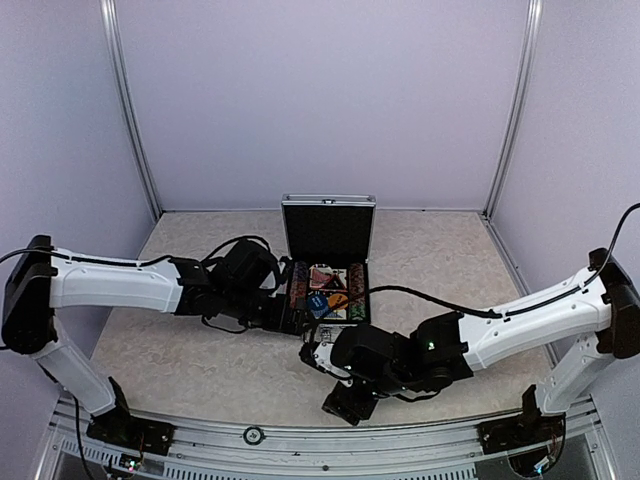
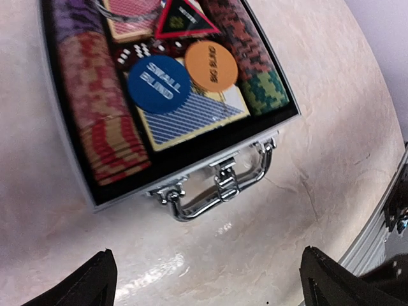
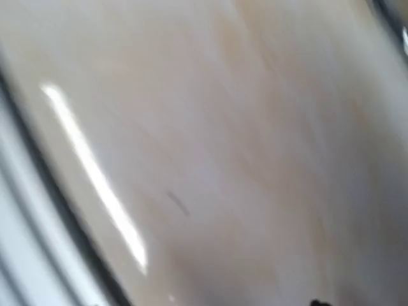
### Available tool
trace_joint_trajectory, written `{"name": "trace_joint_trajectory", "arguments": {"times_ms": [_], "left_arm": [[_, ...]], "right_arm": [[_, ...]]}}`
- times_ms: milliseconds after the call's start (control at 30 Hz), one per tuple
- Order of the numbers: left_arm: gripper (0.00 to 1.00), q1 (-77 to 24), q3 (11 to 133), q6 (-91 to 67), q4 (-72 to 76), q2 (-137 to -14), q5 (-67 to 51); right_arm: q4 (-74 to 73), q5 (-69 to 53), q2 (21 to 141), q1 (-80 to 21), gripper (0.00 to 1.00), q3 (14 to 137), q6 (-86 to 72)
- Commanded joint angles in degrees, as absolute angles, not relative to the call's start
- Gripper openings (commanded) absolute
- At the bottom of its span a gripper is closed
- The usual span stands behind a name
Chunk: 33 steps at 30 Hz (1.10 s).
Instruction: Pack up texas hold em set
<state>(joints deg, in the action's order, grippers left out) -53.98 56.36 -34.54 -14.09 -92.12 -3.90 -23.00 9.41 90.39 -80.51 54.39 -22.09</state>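
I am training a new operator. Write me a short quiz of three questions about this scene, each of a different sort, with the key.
1. True or false: the lid of the silver case is shut.
2. Which words stand on the blue disc? A) SMALL BLIND B) BIG BLIND C) DEALER
3. Fill the gap: the left gripper, near the case's handle, is ___.
Key: 1 false; 2 A; 3 open.
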Motion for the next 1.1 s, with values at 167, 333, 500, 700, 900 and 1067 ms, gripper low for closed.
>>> {"name": "trace_joint_trajectory", "arguments": {"times_ms": [167, 333, 500, 700, 900, 1067], "left_arm": [[0.99, -47.7, 53.9, -35.8, -22.5, -78.5, 4.6], [0.99, -45.1, 50.6, -37.4, -24.2, -72.8, 6.4], [0.99, -43.5, 48.0, -38.3, -25.0, -67.9, 7.4], [0.99, -42.7, 47.3, -37.8, -25.8, -66.4, 7.8], [0.99, -42.1, 47.3, -37.4, -25.7, -66.0, 7.7], [0.99, -41.9, 47.5, -37.0, -26.3, -66.0, 7.7]], "right_arm": [[-31.2, -1.8, 105.2, -81.7, 0.79, 78.1, -1.0], [-38.7, -3.4, 114.1, -81.7, 0.81, 91.2, 4.3], [-39.6, -4.4, 119.9, -81.9, 0.83, 98.4, 3.3], [-40.4, -6.4, 124.5, -83.2, 0.83, 102.6, 3.0], [-41.9, -7.1, 128.9, -84.7, 0.82, 106.6, 2.5], [-43.2, -6.7, 131.7, -85.0, 0.81, 108.9, 1.8]]}}
